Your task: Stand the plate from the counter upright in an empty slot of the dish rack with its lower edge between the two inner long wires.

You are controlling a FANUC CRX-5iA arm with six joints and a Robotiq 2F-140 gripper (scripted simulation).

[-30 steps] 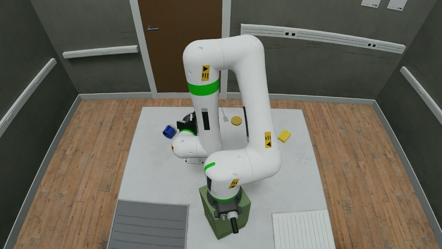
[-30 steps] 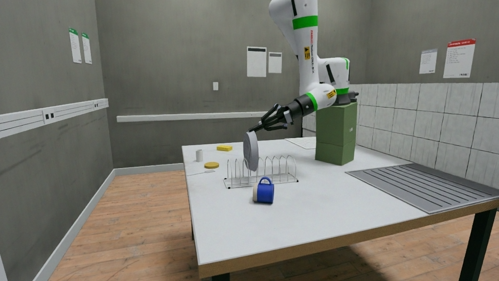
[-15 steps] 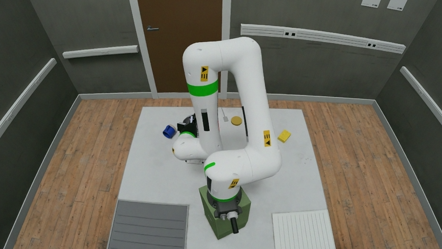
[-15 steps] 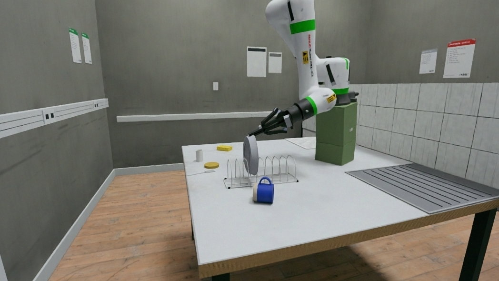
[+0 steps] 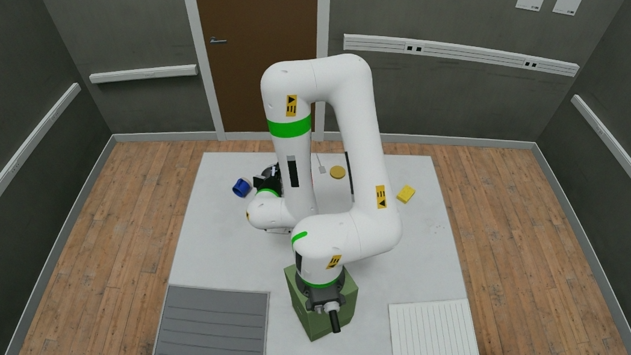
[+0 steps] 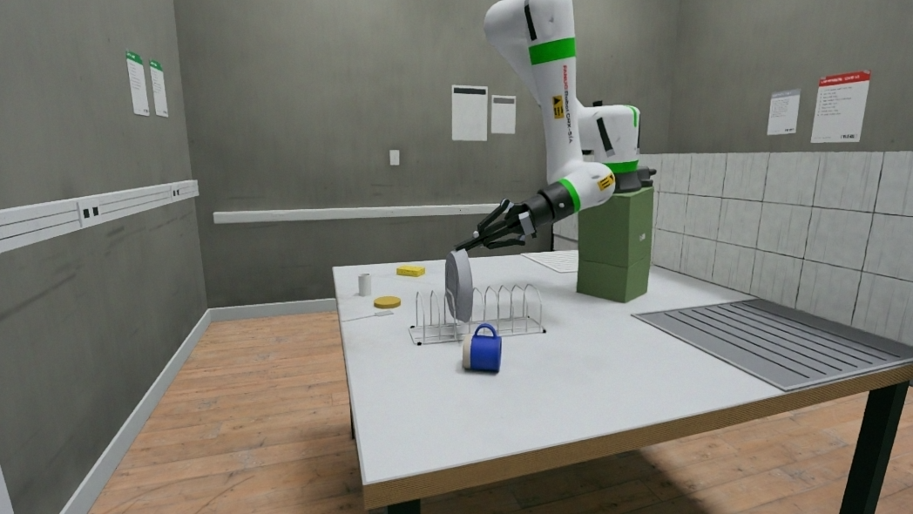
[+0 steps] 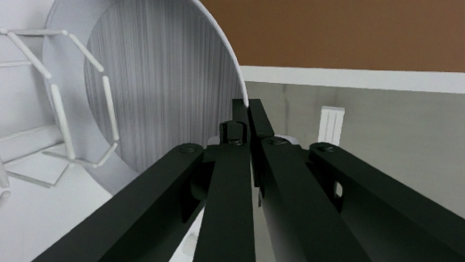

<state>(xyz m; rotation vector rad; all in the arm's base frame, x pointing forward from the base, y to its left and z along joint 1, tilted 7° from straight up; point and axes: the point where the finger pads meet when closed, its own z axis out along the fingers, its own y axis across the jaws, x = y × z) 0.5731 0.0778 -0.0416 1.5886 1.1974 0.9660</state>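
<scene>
The grey plate (image 6: 458, 287) (image 7: 165, 80) stands nearly upright, its flat faces turned sideways. My gripper (image 6: 461, 247) (image 7: 245, 118) is shut on the plate's upper rim, reaching down to it at a slant. The wire dish rack (image 6: 541, 309) (image 7: 62, 120) is on the counter (image 6: 409, 409). The plate's lower part is down among the rack's hoops, left of the middle in the exterior view. Its lower edge looks a little above the base wires; whether it touches them or lines up between the inner long wires cannot be told. In the top view the arm hides the plate.
A blue mug (image 5: 241, 188) (image 6: 486, 353) lies close beside the rack. A yellow disc (image 5: 338, 172) (image 6: 387, 301), a spatula (image 5: 321, 169) (image 6: 383, 313), a white cup (image 6: 364, 285) and a yellow sponge (image 5: 405, 194) (image 6: 410, 271) are on the rack's other side.
</scene>
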